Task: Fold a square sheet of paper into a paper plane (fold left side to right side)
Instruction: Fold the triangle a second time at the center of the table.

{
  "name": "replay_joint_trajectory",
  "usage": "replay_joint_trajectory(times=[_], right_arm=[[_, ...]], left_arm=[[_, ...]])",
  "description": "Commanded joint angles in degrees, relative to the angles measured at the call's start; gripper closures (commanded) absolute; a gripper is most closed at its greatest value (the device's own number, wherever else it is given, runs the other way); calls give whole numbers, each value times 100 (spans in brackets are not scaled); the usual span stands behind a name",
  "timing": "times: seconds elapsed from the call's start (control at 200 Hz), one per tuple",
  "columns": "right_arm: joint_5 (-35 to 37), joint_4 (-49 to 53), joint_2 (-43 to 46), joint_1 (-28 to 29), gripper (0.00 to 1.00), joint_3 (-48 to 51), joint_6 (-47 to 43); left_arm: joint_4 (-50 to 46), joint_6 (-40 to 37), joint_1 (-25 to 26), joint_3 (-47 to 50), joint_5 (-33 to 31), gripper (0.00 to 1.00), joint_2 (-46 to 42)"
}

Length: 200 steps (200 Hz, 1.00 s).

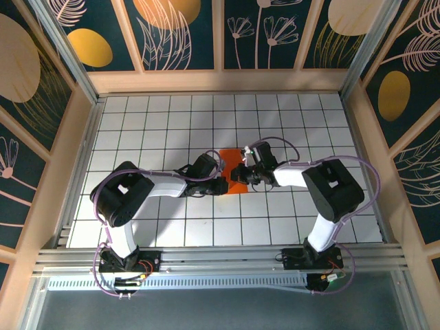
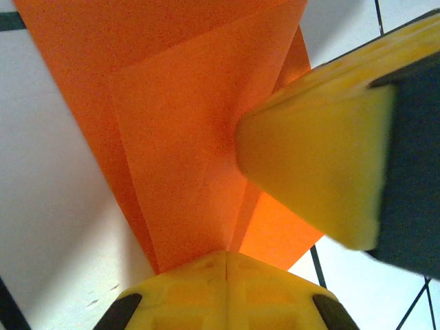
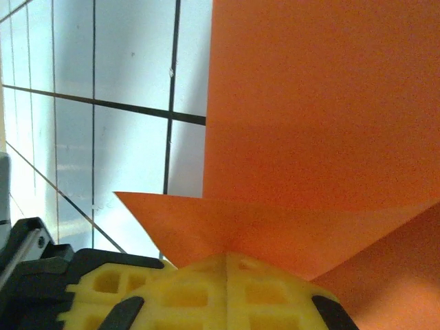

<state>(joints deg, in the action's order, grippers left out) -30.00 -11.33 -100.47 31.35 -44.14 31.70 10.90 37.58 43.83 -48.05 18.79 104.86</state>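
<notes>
L hand [image 2: 227, 265] from 9 o'clock, R hand [image 3: 227, 265] from 3 o'clock both pinch the square sheet of paper [image 1: 231, 157] at ctr of bench [image 1: 158, 124], so we risk tearing it or skewing the crease w/ uneven pull.

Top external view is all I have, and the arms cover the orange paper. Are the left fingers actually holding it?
Observer: Yes. In the left wrist view the left fingers are shut on an edge of the orange paper.
Operator: And the right fingers?
Observer: The right wrist view has the right fingers shut too, with a pointed flap of the paper running into their seam.
Operator: Is the paper one flat layer?
Observer: No. The left wrist view shows several overlapping creased layers converging at the left fingers.
</notes>
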Motion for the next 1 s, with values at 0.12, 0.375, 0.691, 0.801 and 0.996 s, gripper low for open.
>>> replay_joint_trajectory(times=[0.12, 0.375, 0.691, 0.801, 0.996], right_arm=[[243, 8, -269, 95, 100, -93, -73], [543, 246, -310, 31, 100, -148, -268], [500, 377, -415, -468, 100, -367, -459], [495, 429, -513, -636, 100, -470, -538], [447, 434, -603, -973, 100, -591, -625]], left_arm=[[-500, -102, 36, 111, -381, 99, 210], [-541, -59, 37, 191, -463, 100, 219], [-492, -48, 35, 261, -448, 100, 254], [-475, -47, 33, 261, -438, 100, 256], [-448, -49, 36, 274, -437, 100, 243]])
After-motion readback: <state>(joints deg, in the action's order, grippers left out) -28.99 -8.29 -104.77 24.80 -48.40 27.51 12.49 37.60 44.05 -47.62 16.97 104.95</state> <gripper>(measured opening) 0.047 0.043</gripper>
